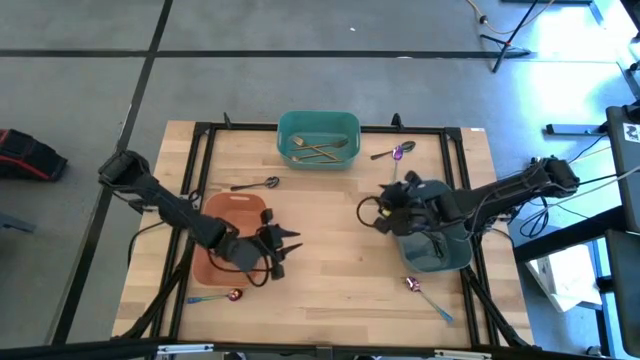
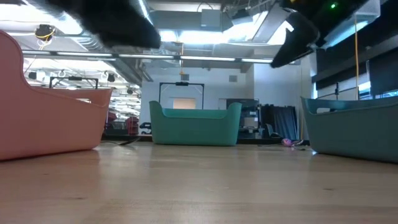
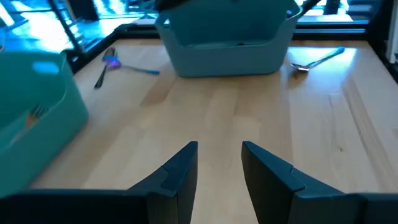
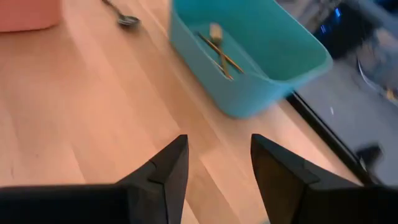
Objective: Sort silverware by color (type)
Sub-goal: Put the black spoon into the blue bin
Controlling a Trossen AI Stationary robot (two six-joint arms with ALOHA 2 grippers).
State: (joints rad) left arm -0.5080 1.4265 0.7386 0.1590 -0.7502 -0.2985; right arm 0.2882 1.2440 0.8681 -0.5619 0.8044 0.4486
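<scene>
- Pale wooden table [image 1: 330, 230] with a black frame stands on a grey floor; three plastic bins sit on it.
- The teal bin [image 1: 318, 138] at the far middle edge holds gold forks [image 1: 318, 150], crossed over each other; the right wrist view shows them too.
- The orange bin [image 1: 232, 240] sits on the left side, mostly covered by the left arm; its contents cannot be made out.
- The grey-blue bin [image 1: 440, 250] sits on the right, under the right arm; its inside is hidden.
- Loose on the wood: a dark spoon [image 1: 256, 184] near the teal bin, a purple-blue spoon [image 1: 394, 153] to that bin's right, an iridescent spoon [image 1: 215, 296] at the near left and another spoon [image 1: 426, 295] at the near right.
- The left gripper [image 1: 290, 250] hovers beside the orange bin, fingers apart, holding nothing.
- The right gripper [image 1: 378, 208] is at the grey-blue bin's left edge, fingers spread and empty.
</scene>
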